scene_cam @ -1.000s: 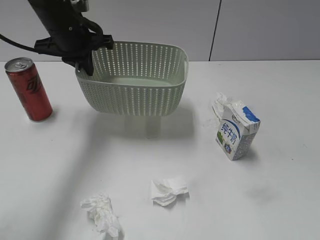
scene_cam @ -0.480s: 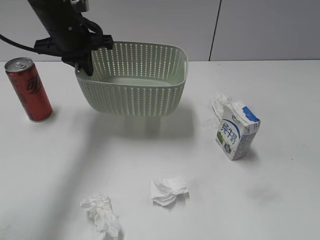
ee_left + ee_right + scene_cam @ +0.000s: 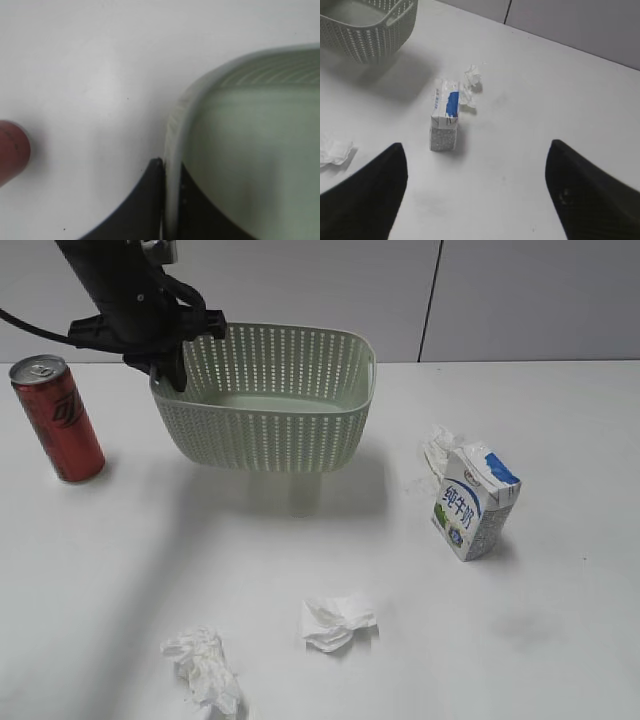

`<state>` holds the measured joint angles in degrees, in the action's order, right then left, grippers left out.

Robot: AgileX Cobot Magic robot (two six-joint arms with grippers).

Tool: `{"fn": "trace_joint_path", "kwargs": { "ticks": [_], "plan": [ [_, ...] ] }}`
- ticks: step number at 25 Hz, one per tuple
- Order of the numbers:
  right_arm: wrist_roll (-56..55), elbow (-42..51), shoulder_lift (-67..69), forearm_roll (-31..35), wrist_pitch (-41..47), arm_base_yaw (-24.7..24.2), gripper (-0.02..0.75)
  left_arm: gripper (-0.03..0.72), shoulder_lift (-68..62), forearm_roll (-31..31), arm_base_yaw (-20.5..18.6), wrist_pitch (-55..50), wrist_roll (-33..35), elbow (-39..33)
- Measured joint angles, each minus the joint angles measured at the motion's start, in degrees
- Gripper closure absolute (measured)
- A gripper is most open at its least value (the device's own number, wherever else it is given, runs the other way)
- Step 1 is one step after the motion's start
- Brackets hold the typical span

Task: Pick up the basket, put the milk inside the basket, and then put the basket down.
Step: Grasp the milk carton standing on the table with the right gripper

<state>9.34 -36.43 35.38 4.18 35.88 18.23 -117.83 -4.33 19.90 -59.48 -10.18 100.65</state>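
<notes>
A pale green perforated basket point(image 3: 270, 410) hangs above the white table, tilted, held by its left rim. My left gripper point(image 3: 178, 365) is shut on that rim; the left wrist view shows the rim point(image 3: 172, 150) pinched between the two black fingers point(image 3: 170, 200). The blue and white milk carton point(image 3: 472, 505) stands upright on the table at the right, apart from the basket; it also shows in the right wrist view point(image 3: 445, 122). My right gripper point(image 3: 475, 190) is open and empty, above the table nearer than the carton, out of the exterior view.
A red soda can point(image 3: 58, 418) stands at the left, also in the left wrist view point(image 3: 11, 155). Crumpled tissues lie behind the carton point(image 3: 438, 447), at front centre point(image 3: 338, 622) and front left point(image 3: 205, 668). A grey wall runs behind the table.
</notes>
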Motion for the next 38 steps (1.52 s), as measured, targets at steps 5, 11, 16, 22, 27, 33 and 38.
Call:
{"fn": "trace_joint_path", "kwargs": {
  "ticks": [5, 11, 16, 22, 27, 33, 38],
  "plan": [
    [2.7, -6.1, 17.1, 3.3, -2.7, 0.0, 0.078, 0.685, 0.0, 0.0, 0.0, 0.0, 0.0, 0.0],
    [3.0, -13.1, 35.9, 6.6, -2.8, 0.0, 0.08, 0.685, 0.0, 0.1, 0.0, 0.0, 0.0, 0.0],
    [3.1, -16.8, 46.4, 9.2, -2.9, 0.0, 0.082, 0.685, 0.0, 0.4, 0.0, 0.0, 0.0, 0.0],
    [3.2, -17.8, 55.0, 9.9, -4.7, 0.0, 0.085, 0.685, 0.0, 1.2, 0.0, 0.0, 0.0, 0.0],
    [3.2, -18.0, 60.9, 10.0, -9.4, 0.0, 0.09, 0.685, 0.0, 1.4, 0.0, 0.0, 0.0, 0.0],
    [3.3, -18.0, 67.5, 10.0, -12.9, 0.0, 0.175, 0.685, 0.0, 1.5, 0.0, 0.0, 0.0, 0.0],
    [3.3, -18.0, 68.9, 10.5, -13.7, 0.0, 0.321, 0.685, 0.0, 1.5, 0.0, 0.0, 0.0, 0.0]
  ]
}}
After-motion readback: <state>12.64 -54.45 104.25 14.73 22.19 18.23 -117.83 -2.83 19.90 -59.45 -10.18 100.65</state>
